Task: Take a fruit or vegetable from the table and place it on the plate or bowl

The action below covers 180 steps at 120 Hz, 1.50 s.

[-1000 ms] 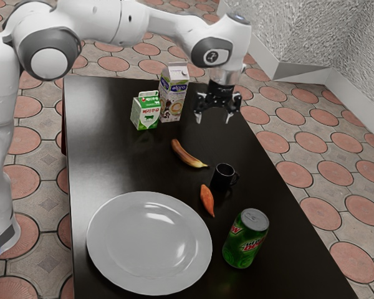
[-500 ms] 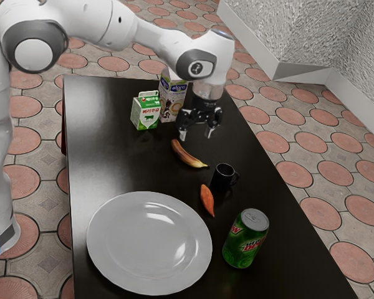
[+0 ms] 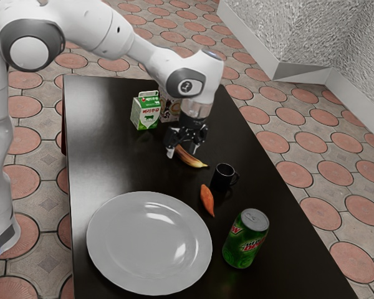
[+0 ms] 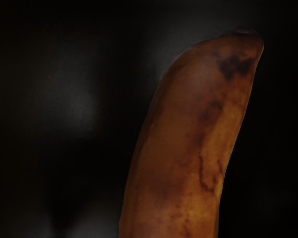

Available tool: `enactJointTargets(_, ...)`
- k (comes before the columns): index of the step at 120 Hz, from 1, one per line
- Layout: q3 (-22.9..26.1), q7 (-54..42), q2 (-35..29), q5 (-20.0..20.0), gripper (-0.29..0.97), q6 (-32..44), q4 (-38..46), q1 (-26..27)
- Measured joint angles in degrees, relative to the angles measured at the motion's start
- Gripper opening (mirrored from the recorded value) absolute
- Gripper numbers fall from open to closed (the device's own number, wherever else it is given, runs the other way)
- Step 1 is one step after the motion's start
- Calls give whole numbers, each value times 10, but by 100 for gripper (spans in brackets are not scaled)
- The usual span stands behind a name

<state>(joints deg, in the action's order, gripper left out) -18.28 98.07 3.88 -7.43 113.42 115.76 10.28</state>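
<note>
A brown, overripe banana [image 3: 194, 161] lies on the black table [image 3: 106, 156], behind the large white plate [image 3: 149, 242]. My gripper [image 3: 182, 146] has come down over the banana's far end, and its fingers stand open on either side of it without gripping. In the wrist view the banana [image 4: 188, 158] looms just under my hand, its dark-spotted tip pointing away. An orange carrot [image 3: 207, 199] lies between the plate and a black mug [image 3: 223, 177].
A green soda can [image 3: 245, 238] stands at the plate's right in the exterior view. A green milk carton [image 3: 144, 110] and a second carton [image 3: 169, 108], partly hidden by my arm, stand behind the gripper. Tiled floor surrounds the table.
My gripper has moved from beside the cartons toward the exterior view's left and down onto the banana's far end. It stays open. Nothing on the table has moved.
</note>
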Motion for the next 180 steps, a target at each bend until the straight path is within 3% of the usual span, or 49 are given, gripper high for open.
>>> enactJointTargets(5, 0, 4, 1, -2, 65, 4, 2, -1)
enactJointTargets(30, -3, 16, 1, -26, 26, 17, 3, -6)
enactJointTargets(38, -4, 19, 1, -29, 20, 19, 3, -6)
enactJointTargets(53, -5, 22, -4, -32, 18, 18, 1, -6)
enactJointTargets(69, 3, 33, -63, -30, 17, -18, -3, -8)
enactJointTargets(84, 54, 59, -134, -28, 17, -79, -1, -12)
enactJointTargets(94, 113, 79, -152, -28, 17, -111, -1, -5)
enactJointTargets(108, 192, 109, -157, -34, 16, -138, 0, 1)
enactJointTargets(131, 248, 151, -129, -55, 16, -149, 18, -4)
enactJointTargets(147, 321, 179, -135, -58, 16, -141, 15, 1)
enactJointTargets(180, 352, 229, -144, -48, 16, -141, 18, -8)
